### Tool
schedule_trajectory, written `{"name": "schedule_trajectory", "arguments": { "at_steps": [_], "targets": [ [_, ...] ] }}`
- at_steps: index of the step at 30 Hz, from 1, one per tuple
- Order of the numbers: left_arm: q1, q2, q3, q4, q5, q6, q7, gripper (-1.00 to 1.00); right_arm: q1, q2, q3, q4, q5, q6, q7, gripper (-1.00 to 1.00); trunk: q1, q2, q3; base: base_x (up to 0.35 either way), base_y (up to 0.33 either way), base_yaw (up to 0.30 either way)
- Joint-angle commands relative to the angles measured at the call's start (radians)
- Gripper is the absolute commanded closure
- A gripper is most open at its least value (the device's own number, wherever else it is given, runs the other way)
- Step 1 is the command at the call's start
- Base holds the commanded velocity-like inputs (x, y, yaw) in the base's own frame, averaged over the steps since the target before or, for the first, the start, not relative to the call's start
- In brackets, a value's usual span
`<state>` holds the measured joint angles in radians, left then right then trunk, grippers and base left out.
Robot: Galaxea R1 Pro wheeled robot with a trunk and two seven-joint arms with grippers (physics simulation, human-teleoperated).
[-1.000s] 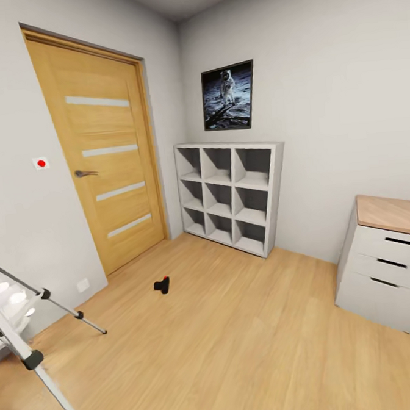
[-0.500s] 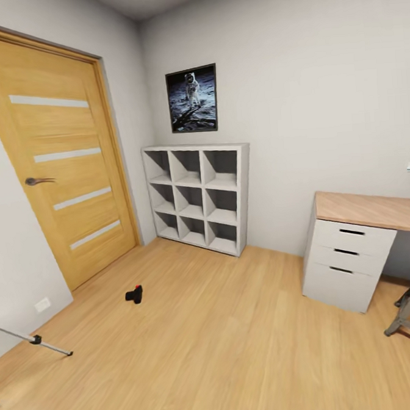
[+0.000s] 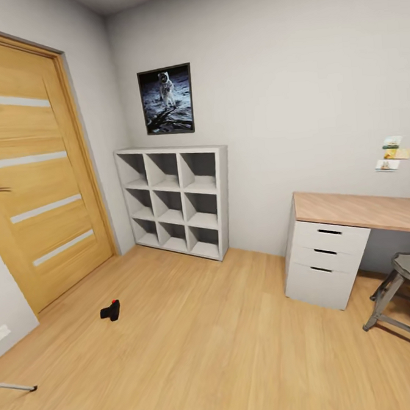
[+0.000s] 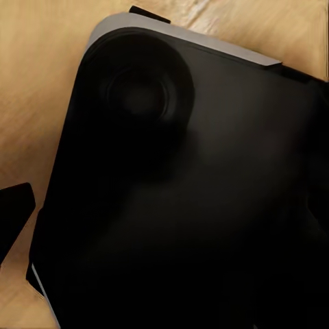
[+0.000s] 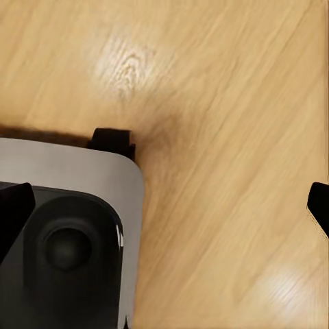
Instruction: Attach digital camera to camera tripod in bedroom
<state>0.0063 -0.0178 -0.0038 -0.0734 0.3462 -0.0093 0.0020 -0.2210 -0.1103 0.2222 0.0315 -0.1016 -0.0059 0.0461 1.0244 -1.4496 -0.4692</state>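
Apparently tipped, digital camera (image 3: 110, 310) lies on wood floor (image 3: 239, 343).

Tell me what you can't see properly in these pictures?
- Camera tripod: head view, cut off by the left edge, one leg tip shows.
- Digital camera: head view, too small for details.
- Stool: head view, cut by the right edge.
- Wood floor: left wrist view, mostly hidden behind the robot's dark base.
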Motion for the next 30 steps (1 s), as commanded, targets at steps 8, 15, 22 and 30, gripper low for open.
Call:
{"name": "schedule_trajectory", "arguments": {
  "at_steps": [8, 15, 22, 30],
  "targets": [
    [0.001, 0.001, -0.001, -0.002, 0.006, 0.002, 0.0, -1.0, -0.001, 0.0, 0.009, 0.002, -0.01, 0.0, 0.002, -1.0, 0.001, 0.0, -0.001, 0.316, 0.0, -0.023],
    [0.0, 0.001, -0.001, -0.002, 0.007, 0.004, 0.0, -1.0, -0.001, 0.0, 0.011, 0.002, -0.01, 0.0, -0.003, -1.0, 0.001, 0.0, -0.001, 0.321, 0.0, -0.002],
    [0.0, 0.003, -0.001, -0.002, 0.007, 0.004, 0.0, -1.0, -0.001, -0.001, 0.013, 0.001, -0.008, 0.002, -0.002, -1.0, 0.001, 0.0, -0.001, 0.322, 0.0, 0.0],
    [0.001, 0.004, -0.001, -0.001, 0.007, 0.002, 0.001, -1.0, -0.001, 0.003, 0.015, 0.001, -0.007, 0.004, -0.004, -1.0, 0.001, 0.0, -0.001, 0.323, 0.0, 0.0]
  ]
}}
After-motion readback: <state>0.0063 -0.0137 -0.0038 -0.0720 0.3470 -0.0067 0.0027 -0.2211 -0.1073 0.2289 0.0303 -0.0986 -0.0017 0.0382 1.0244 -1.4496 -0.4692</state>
